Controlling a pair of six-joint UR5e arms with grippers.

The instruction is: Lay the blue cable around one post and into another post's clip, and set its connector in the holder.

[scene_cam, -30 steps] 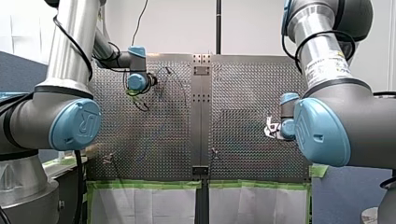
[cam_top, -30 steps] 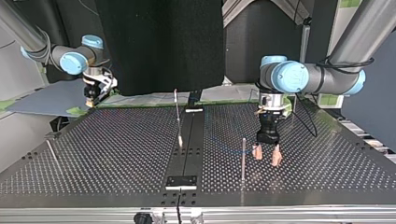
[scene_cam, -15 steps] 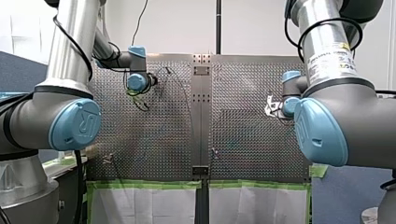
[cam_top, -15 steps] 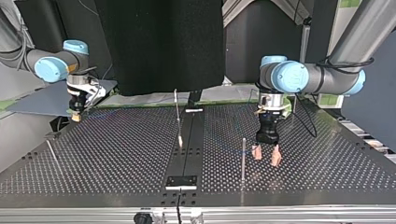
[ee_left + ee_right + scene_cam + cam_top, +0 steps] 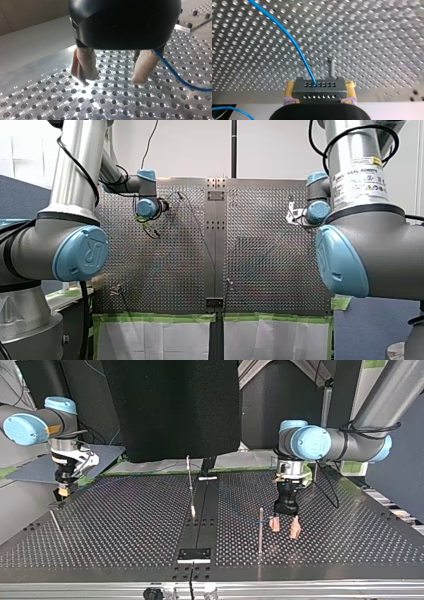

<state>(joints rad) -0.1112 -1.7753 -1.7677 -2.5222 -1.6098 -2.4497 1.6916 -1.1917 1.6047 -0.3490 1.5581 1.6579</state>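
Note:
My right gripper point(image 5: 320, 85) is shut on a grey connector point(image 5: 319, 92) with rows of small holes. The blue cable point(image 5: 295, 46) runs out of the connector and curves away over the perforated plate. A thin post point(image 5: 332, 68) stands just ahead of the connector. In the top view my right gripper point(image 5: 62, 491) hangs at the table's far left corner. My left gripper point(image 5: 284, 527) stands open just above the plate, beside a slim post point(image 5: 260, 530). Its beige pads point(image 5: 85, 65) hold nothing, and the blue cable point(image 5: 175, 75) passes beside one finger.
A central rail point(image 5: 202, 510) splits the table and carries a tall clip post point(image 5: 190, 485) and a dark block point(image 5: 195, 554) near the front edge. Another thin rod point(image 5: 56, 522) leans at the top view's left. A grey sheet point(image 5: 40, 467) lies beyond that corner.
My right arm has carried the connector toward the top view's left and nearer that corner; in the front view it has moved up. My left arm has stayed still.

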